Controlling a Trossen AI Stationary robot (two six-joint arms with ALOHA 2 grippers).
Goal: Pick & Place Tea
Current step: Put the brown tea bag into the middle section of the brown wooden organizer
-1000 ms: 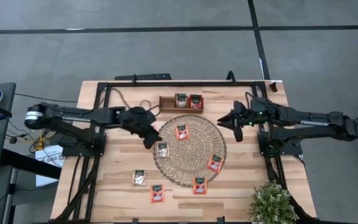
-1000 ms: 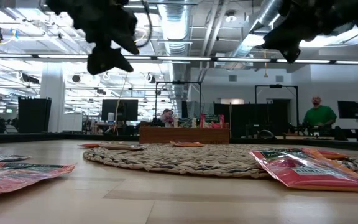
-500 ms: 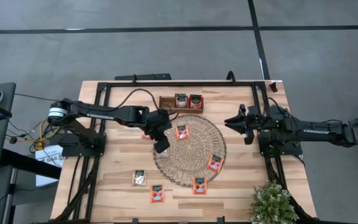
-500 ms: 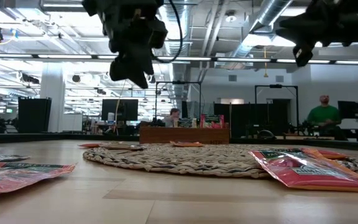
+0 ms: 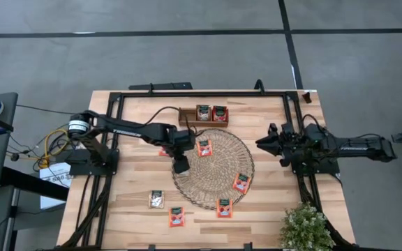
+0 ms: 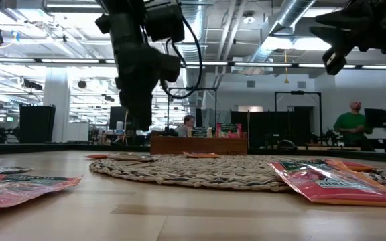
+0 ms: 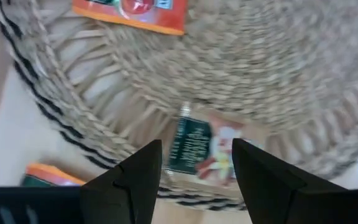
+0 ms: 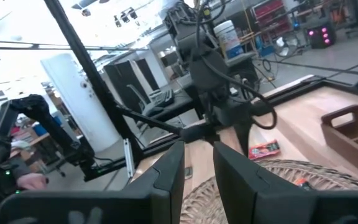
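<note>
Hovering spread over a beige tea packet (image 7: 205, 147), left gripper (image 7: 194, 163); high view hides it; right gripper (image 8: 197, 163) parted.

The table (image 5: 131, 209) is pale blond wood with a black frame, and on it lies a round mat (image 5: 218, 178) of straw-coloured weave whose rim is edged with dark strands. Most tea packets (image 5: 204, 147) are red-orange with a dark green label, while one on the mat (image 7: 205, 148) is beige-white with a dark green label. The wooden tray (image 5: 187, 116) is brown, and both arms are black.
</note>
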